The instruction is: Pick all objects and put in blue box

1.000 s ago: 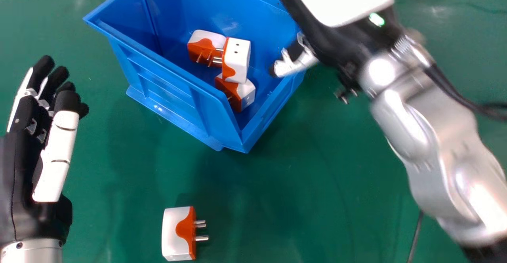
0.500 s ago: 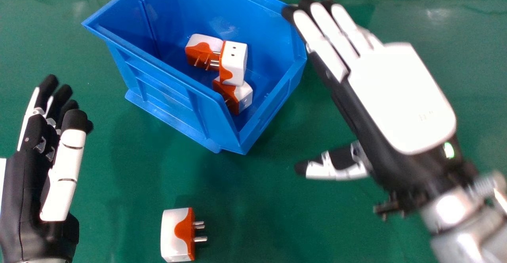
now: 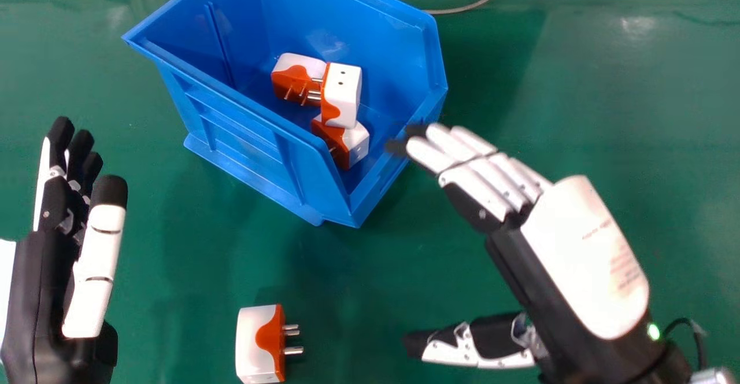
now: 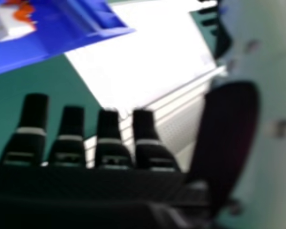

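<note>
right hand (image 3: 584, 257) with fingers and thumb apart, beside the blue box (image 3: 243, 121)

Head view: from robot's head, forward and down over green counter (image 3: 665, 112), mid-range.
Right hand view: at right robot hand (image 3: 578, 251), close, facing past fingertips (image 4: 35, 105).
Blue plastic box (image 3: 243, 147): part shared by both.

Blue box (image 3: 248, 124) on a green surface (image 3: 607, 95), at the far side, left of centre. Three white-and-orange plug adapters (image 3: 342, 92) lie inside, grouped together. A fourth adapter (image 3: 257, 343) rests on the near part of the surface, prongs to the right. Left hand (image 3: 58, 274): at left, fingers extended. Right hand (image 3: 584, 257): at right, fingers extended, thumb spread apart.
</note>
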You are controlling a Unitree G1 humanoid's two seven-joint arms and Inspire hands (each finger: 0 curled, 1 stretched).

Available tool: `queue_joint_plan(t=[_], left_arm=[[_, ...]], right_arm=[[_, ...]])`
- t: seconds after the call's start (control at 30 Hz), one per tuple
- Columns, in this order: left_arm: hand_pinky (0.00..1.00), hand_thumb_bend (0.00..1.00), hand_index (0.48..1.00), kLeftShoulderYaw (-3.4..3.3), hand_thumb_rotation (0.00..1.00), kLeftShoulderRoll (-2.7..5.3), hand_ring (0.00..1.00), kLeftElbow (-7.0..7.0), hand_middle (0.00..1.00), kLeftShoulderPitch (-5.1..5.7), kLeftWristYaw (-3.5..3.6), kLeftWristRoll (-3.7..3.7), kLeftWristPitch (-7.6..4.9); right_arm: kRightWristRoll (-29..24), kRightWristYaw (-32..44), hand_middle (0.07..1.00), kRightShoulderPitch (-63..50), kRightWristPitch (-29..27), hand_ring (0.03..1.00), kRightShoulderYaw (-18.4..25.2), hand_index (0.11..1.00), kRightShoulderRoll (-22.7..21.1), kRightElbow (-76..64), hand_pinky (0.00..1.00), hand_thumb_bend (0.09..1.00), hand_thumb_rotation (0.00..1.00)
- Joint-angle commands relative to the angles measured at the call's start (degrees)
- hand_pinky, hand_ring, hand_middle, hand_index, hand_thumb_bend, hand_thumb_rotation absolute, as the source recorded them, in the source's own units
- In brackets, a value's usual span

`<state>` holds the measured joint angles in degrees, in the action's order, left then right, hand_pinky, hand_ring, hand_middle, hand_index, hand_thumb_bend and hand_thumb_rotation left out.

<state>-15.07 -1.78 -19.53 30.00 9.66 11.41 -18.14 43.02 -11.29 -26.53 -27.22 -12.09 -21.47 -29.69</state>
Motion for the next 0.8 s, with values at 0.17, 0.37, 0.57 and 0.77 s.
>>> queue_joint_plan(t=[0.17,0.37,0.57,0.77], left_arm=[[0.99,0.57,0.998,-0.79,0.75,-1.77,0.99,2.79,0.99,-1.03,1.65,1.01,-3.08],[1.0,0.54,1.0,-0.72,0.76,-1.97,1.0,2.18,1.0,-0.81,1.63,0.91,-2.61],[0.99,0.53,0.996,-0.51,0.76,-1.59,0.99,1.14,0.99,-0.63,0.51,0.49,-1.62],[0.97,0.54,0.986,-0.61,0.75,-2.15,0.97,1.34,0.98,-1.2,0.6,1.1,-1.22]], right_arm=[[1.4,-2.4,0.621,-3.6,-2.6,0.591,-0.2,0.617,2.5,0.0,0.47,0.753,0.04],[1.1,-1.9,0.524,-4.9,-4.2,0.488,-1.4,0.54,2.6,1.1,0.39,0.74,0.05],[0.0,-0.1,0.486,-3.9,-4.4,0.449,-4.0,0.508,3.2,3.5,0.36,0.73,0.06],[-1.0,3.3,0.481,-1.0,-3.6,0.451,-8.1,0.502,4.3,6.7,0.37,0.722,0.09]])
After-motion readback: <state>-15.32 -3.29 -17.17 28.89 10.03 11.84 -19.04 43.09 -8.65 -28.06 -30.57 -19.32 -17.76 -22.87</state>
